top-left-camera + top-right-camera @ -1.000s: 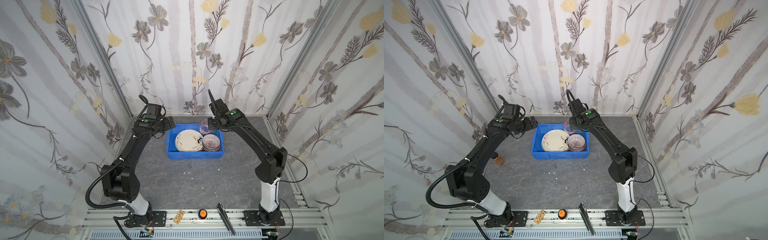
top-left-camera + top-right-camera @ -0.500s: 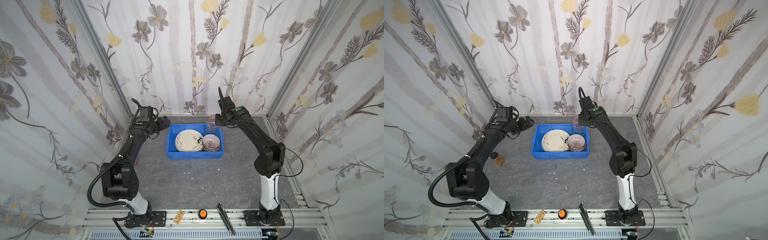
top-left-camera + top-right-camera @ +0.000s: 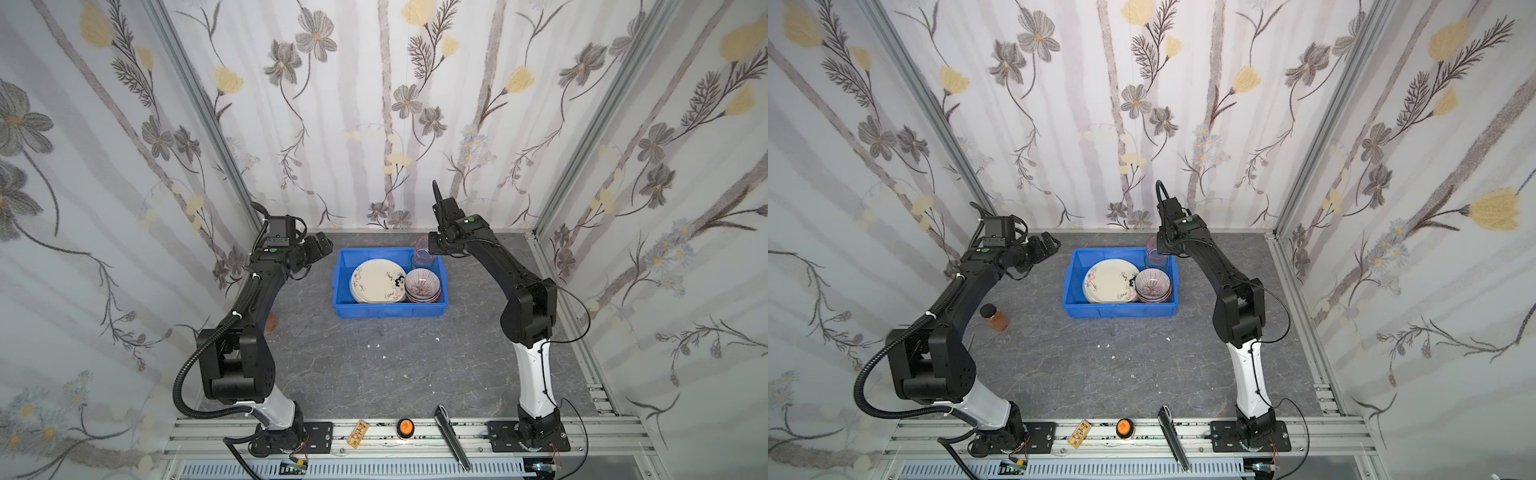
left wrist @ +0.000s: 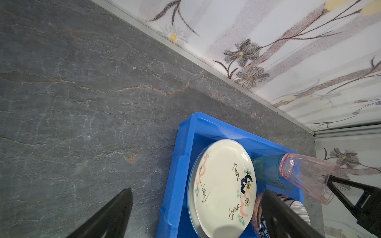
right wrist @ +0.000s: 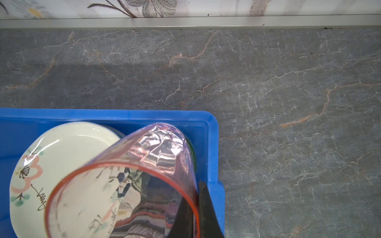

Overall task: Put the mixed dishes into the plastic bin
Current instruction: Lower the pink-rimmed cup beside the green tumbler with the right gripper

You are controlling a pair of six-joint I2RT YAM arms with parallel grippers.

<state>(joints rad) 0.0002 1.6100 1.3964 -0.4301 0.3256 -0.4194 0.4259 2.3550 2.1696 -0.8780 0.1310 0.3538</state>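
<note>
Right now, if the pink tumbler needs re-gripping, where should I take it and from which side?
Pinch the rim wall from above, one finger inside the open mouth and one outside, as the right gripper does. The pink tumbler hangs mouth-up over the blue bin; come in from the bin-wall side, since the cream plate crowds the other and the green tumbler sits below.

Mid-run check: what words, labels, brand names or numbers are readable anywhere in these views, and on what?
Nothing can be read as text.
Cream plate: dark script-like squiggles among the drawings, not legible as words.
Yellow tag on the front rail: dark marks, too small to read.
Orange button: no marking visible.
Pink tumbler: no print visible.
</note>
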